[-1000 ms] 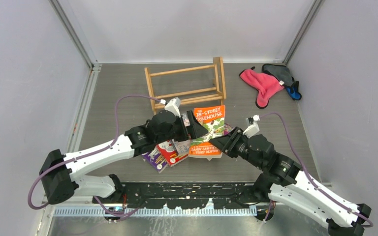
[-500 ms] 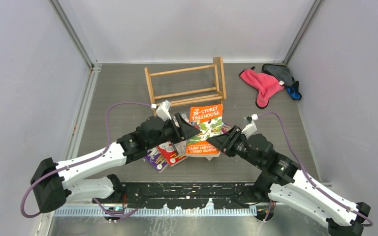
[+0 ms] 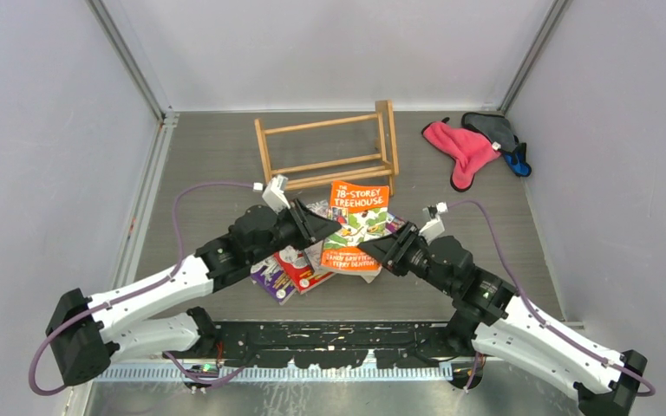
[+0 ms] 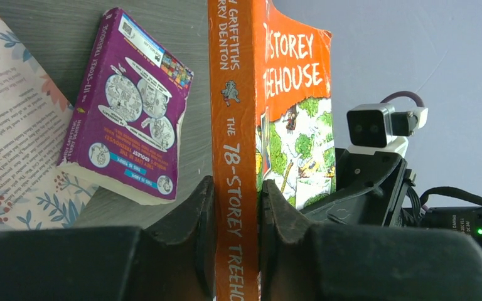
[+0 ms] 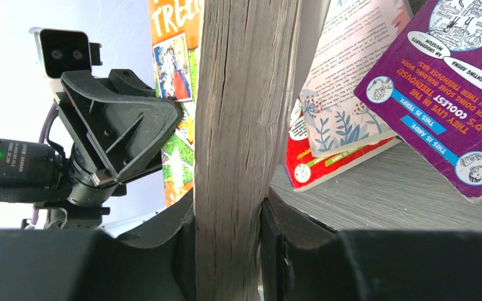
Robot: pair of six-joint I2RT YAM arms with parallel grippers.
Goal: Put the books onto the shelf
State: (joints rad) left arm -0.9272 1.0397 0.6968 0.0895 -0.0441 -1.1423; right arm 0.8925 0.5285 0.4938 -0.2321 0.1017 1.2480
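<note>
An orange "78-Storey Treehouse" book (image 3: 357,224) is held between both grippers just in front of the wooden shelf (image 3: 329,156). My left gripper (image 3: 326,230) (image 4: 237,210) is shut on its orange spine (image 4: 235,125). My right gripper (image 3: 381,250) (image 5: 229,229) is shut on its page edge (image 5: 241,113) from the opposite side. Four more books lie under and beside it: two purple ones (image 3: 270,280) (image 4: 128,106) (image 5: 458,81), a red one (image 3: 299,269) (image 5: 332,164) and a pale floral one (image 3: 315,256) (image 5: 342,100).
The shelf stands open at the back centre, its rails running left to right. A pink cloth (image 3: 464,149), a grey cloth (image 3: 492,128) and a small blue item (image 3: 518,162) lie at the back right. Grey walls close in three sides.
My left gripper went from wide open to shut on the orange book's spine, its arm drawing back to the left. The book shifted slightly left; the right gripper kept its hold.
</note>
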